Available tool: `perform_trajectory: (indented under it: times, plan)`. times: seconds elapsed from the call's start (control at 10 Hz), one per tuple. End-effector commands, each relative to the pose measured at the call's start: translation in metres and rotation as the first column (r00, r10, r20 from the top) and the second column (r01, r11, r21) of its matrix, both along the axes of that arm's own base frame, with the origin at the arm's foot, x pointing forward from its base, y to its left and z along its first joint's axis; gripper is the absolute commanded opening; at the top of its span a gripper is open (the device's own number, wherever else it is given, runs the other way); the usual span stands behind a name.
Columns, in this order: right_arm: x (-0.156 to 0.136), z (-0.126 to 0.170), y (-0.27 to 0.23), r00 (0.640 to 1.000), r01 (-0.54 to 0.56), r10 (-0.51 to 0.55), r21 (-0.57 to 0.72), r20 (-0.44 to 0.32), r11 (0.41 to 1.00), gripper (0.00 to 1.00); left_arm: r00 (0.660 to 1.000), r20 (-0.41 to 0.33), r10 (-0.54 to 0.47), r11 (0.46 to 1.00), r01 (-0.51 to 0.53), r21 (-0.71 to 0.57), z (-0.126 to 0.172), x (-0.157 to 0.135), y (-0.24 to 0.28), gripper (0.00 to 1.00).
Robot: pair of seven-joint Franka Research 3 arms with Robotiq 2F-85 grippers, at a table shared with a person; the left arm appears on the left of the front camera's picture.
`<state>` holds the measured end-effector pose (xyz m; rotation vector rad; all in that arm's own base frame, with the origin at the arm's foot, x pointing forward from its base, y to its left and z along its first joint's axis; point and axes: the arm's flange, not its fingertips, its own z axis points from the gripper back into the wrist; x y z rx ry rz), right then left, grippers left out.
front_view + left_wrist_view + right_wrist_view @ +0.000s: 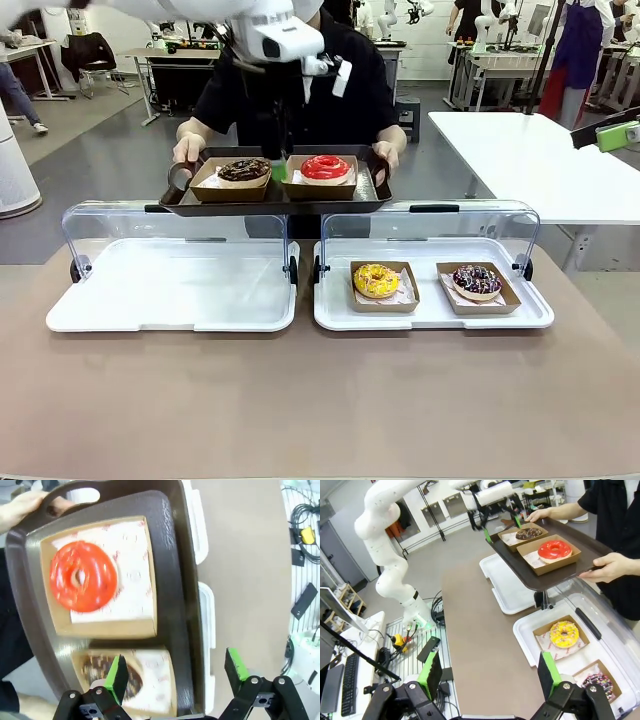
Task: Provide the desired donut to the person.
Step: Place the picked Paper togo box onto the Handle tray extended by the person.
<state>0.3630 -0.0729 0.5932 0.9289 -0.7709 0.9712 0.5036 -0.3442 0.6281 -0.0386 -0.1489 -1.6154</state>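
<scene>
The person (300, 100) stands at the far side and holds a dark tray (275, 205) by both handles. On it sit a chocolate donut (243, 170) and a red-glazed donut (325, 167), each in a cardboard box. My left gripper (277, 165) hangs open just above the tray, between the two boxes. In the left wrist view the left gripper (177, 672) has one finger over the chocolate donut (107, 672), and the red donut (83, 576) lies beyond; nothing is held. My right gripper (490, 672) is open and empty, off to the table's right side.
Two white display trays with raised clear lids stand on the table. The left one (170, 290) holds nothing. The right one (430, 315) holds a yellow donut (376, 281) and a sprinkled chocolate donut (477, 281) in boxes. A white table (530, 160) stands at back right.
</scene>
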Motion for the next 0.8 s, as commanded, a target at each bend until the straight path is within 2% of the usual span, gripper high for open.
perform_trajectory:
  times: [0.0, 0.1, 0.3, 0.7]
  plan:
    - [0.001, 0.001, 0.002, 1.0, -0.008, 0.008, 0.014, 0.012, 1.0, 1.0, 1.0, -0.002, 0.0, 0.998, 0.0, -0.064, 0.048, -0.018, 0.074, 1.0]
    - [0.001, 0.001, 0.002, 1.0, -0.008, 0.008, 0.014, 0.012, 1.0, 1.0, 1.0, -0.006, 0.017, 0.996, -0.017, -0.087, 0.061, -0.02, 0.114, 1.0]
    - [0.001, 0.001, 0.002, 1.0, -0.008, 0.008, 0.014, 0.012, 1.0, 1.0, 0.998, -0.044, 0.033, 0.992, -0.038, -0.122, 0.063, -0.024, 0.187, 1.0]
    - [0.001, 0.001, 0.002, 1.0, -0.008, 0.008, 0.014, 0.012, 1.0, 1.0, 0.999, -0.032, 0.03, 0.977, -0.036, -0.212, 0.044, -0.03, 0.307, 1.0]
